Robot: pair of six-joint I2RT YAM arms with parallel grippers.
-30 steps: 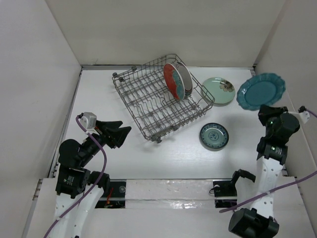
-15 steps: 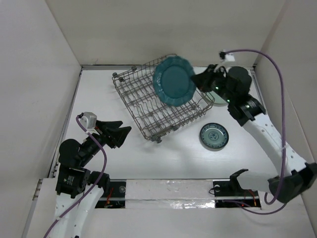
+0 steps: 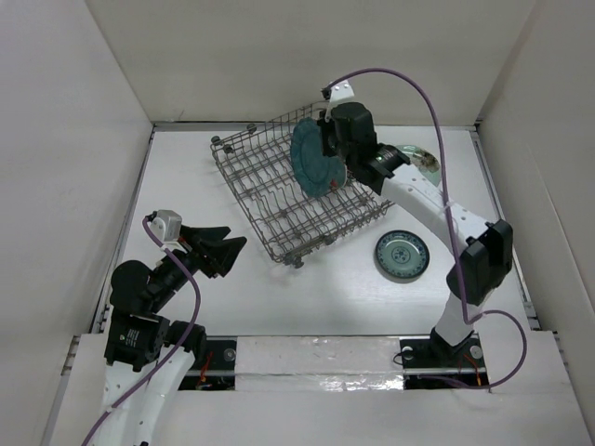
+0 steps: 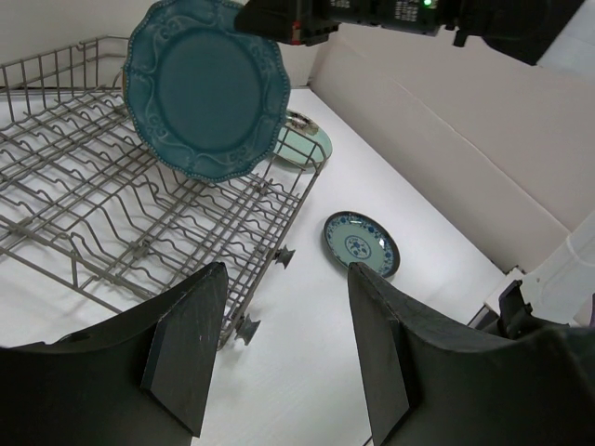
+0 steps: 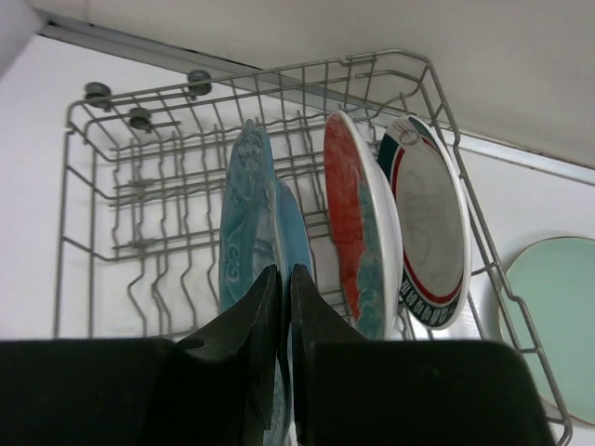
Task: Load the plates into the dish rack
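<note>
At the lower left of the overhead view the left arm sat back near its base. The left fingers (image 3: 216, 251) were spread wide with nothing between them and pointed toward the dish rack (image 3: 237, 190). They hung above the white tabletop (image 3: 186, 167), clear of the wire.

The dish rack lay skewed across the upper middle of that frame, its near corner toward the left arm. Most of its rows of tines on the left side stood bare.

Toward the rack's right end the dark teal scalloped plate (image 3: 314, 163) stood on edge, its face turned to the left arm's camera. The right arm reached in over it from the lower right. In the right wrist view the right fingers (image 5: 265, 307) were pinched narrow on that plate's rim, one on each face. I could not tell whether its lower edge was resting on the wires.

Just right of it in the wrist view the red-and-teal floral plate (image 5: 358, 232) stood upright between tines. Beyond that stood a white plate with a red band (image 5: 432, 232), close to the rack's end wall.

Outside the rack, at the right, the pale mint green plate (image 5: 548, 316) lay flat on the tabletop just beside the wire. In the overhead view the right arm partly covered it. The teal ring-patterned plate (image 3: 402, 255) lay flat lower down, right of the rack's near corner and apart from it.
</note>
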